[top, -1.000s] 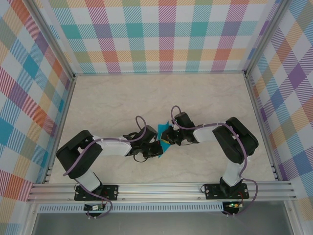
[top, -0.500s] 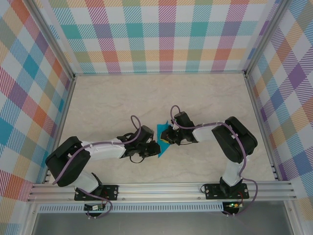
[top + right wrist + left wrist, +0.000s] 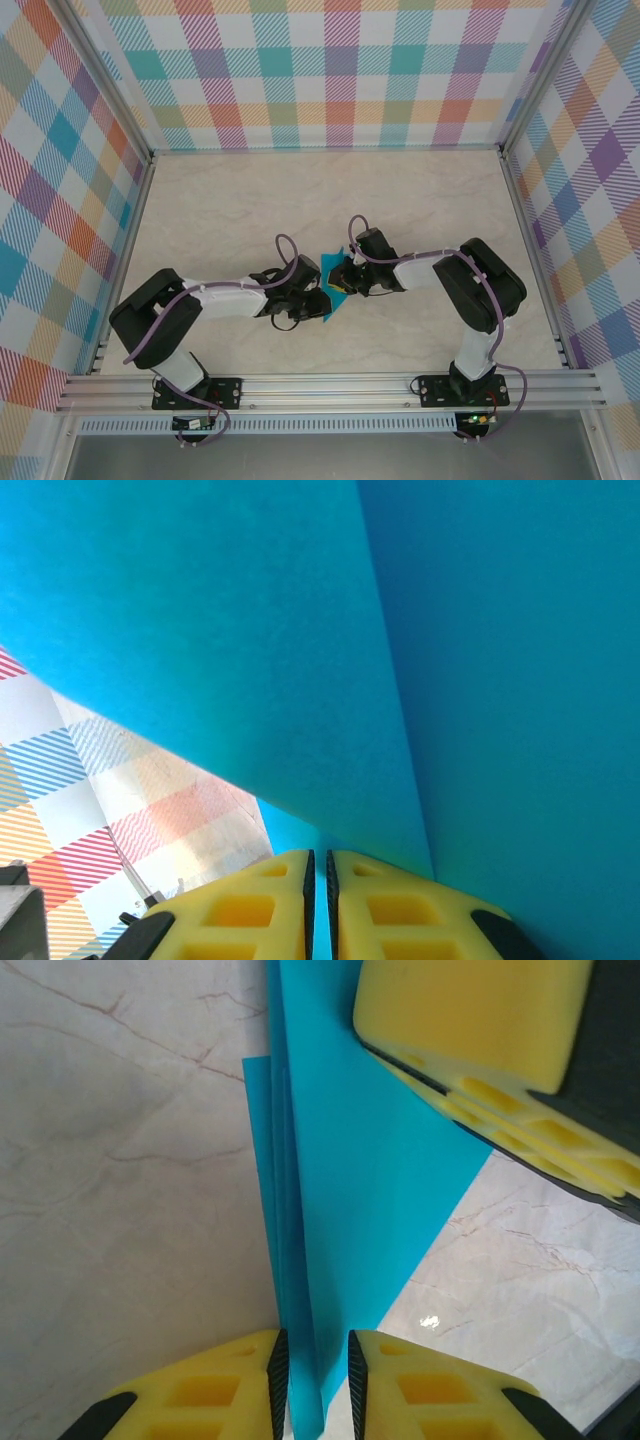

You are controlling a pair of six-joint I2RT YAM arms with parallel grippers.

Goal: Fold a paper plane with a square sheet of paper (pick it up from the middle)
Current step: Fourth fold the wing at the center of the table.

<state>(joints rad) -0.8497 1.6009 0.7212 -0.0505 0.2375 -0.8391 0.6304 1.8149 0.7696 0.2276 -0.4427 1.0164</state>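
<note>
Since a second ago the left arm's elbow has swung out toward the near rail and come partway back, while the left end effector (image 3: 318,303) has stayed at the same spot on the bench (image 3: 300,200) and its jaws have eased slightly apart. The right arm has not shifted. Both end effectors meet near the middle of the bench, slightly toward the near edge, with the teal-blue sheet of paper (image 3: 331,266) between them. In the top view one pointed corner of the sheet shows just beyond the right end effector (image 3: 340,285) and another edge shows just beside the left one. In the left wrist view the sheet is folded into a wedge with long creases, broad at the top and narrowing toward the bottom. A creased edge runs down into the narrow gap between the two yellow pads (image 3: 240,1390). The paper lies against the left-hand pad, and a sliver of pale bench shows between it and the other pad, so this end effector is narrowly open around the edge rather than pinching it. The same view shows a yellow finger (image 3: 470,1020) of the right end effector over the upper part of the sheet. In the right wrist view its pads stand almost together with a thin line of teal between them, clamped on the paper. The sheet rises steeply in front of the lens, with one fold line slanting across it and a patch of plaid wall (image 3: 90,780) at the lower left.
</note>
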